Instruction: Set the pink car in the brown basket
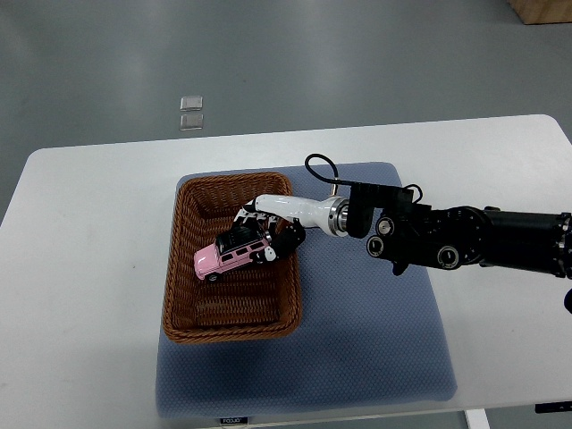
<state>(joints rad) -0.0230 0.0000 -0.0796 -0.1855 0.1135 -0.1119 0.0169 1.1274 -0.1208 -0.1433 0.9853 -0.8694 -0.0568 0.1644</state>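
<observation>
A pink toy car with a black roof [228, 255] is inside the brown wicker basket [183, 295], at its middle. My right hand [268, 234] reaches in over the basket's right rim, and its fingers are curled around the rear end of the car. I cannot tell whether the car rests on the basket floor or hangs just above it. The right arm comes in from the right edge across the mat. The left arm does not show.
The basket stands on a blue-grey mat [375, 349] on a white table [80, 268]. Two small clear squares [190, 112] lie on the grey floor beyond the table. A wooden box corner [545, 9] shows at the top right.
</observation>
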